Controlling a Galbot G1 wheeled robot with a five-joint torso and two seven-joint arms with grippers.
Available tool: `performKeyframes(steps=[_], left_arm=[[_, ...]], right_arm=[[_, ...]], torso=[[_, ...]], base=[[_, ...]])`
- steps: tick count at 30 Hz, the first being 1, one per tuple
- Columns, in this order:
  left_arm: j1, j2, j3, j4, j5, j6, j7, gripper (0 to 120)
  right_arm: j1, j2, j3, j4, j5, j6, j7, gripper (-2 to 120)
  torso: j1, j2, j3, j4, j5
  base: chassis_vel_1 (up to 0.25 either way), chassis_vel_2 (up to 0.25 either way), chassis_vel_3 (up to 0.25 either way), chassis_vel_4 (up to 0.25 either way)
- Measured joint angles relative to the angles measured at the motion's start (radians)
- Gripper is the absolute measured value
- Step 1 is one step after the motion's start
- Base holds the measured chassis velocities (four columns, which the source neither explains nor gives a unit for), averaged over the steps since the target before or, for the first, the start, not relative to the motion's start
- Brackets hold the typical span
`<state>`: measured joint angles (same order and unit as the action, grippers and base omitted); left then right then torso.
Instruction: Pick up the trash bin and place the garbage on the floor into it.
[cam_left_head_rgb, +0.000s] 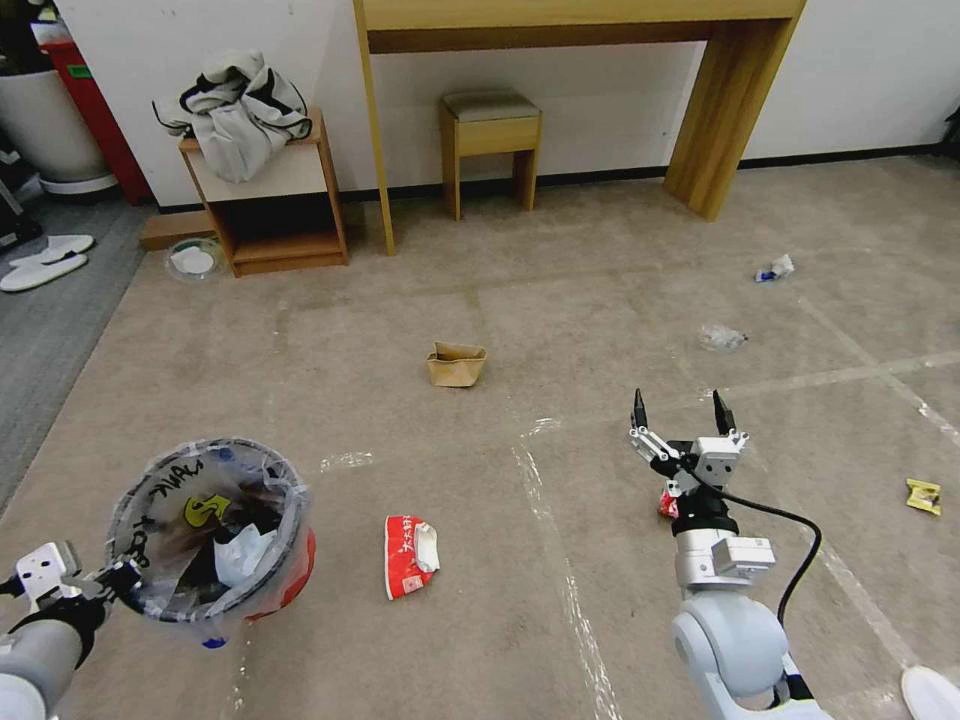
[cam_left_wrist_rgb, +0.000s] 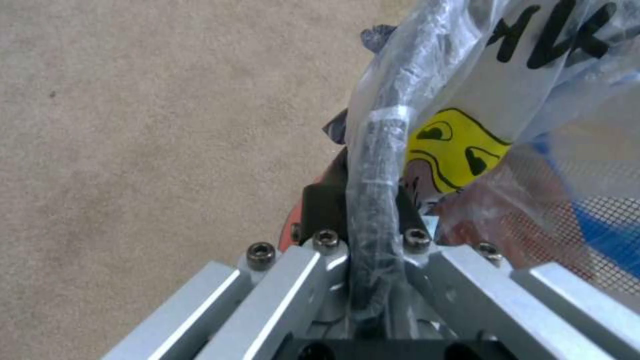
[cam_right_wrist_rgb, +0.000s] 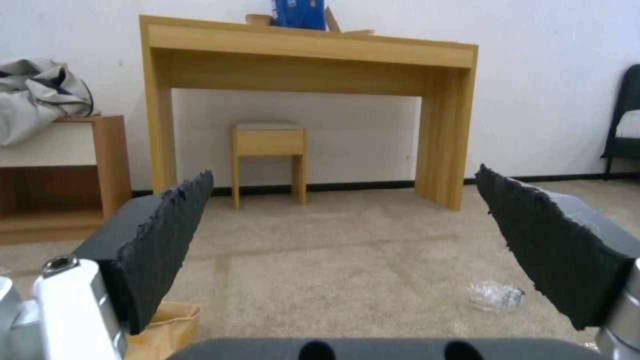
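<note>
Head view: we see the left gripper (cam_left_head_rgb: 118, 578) pinching the rim of the trash bin (cam_left_head_rgb: 215, 530), held low over the floor (cam_left_head_rgb: 420, 300); the right gripper (cam_left_head_rgb: 684, 420) is spread, empty. A red wrapper (cam_left_head_rgb: 410, 555) and a brown paper bag (cam_left_head_rgb: 455, 364) lie loose: light, soft, crushable, we'd pinch an edge.

Left wrist view: fingers (cam_left_wrist_rgb: 320, 205) clamp rim through slippery liner.

Right wrist view: pads (cam_right_wrist_rgb: 167, 235) apart; clear plastic (cam_right_wrist_rgb: 495, 296) ahead.

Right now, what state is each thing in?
trash bin: held up by its rim, holding litter
left pincer: shut on the bin rim
right pincer: open, empty
brown paper bag: upright on the floor
red wrapper: crumpled on the floor
</note>
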<state>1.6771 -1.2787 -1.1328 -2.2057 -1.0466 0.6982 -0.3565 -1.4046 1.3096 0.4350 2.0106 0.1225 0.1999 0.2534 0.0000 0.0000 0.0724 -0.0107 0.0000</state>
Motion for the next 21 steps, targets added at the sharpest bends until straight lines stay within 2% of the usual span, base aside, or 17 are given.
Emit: performKeyframes(steps=[21], left_arm=[[-0.006, 0.0, -0.004, 0.014, -0.001, 0.002, -0.001, 0]], right_arm=[[0.017, -0.002, -0.009, -0.025, 0.002, -0.003, 0.0, 100]], torso=[[0.0, 0.0, 0.0, 0.0, -0.0001]], base=[[0.0, 0.0, 0.0, 0.0]])
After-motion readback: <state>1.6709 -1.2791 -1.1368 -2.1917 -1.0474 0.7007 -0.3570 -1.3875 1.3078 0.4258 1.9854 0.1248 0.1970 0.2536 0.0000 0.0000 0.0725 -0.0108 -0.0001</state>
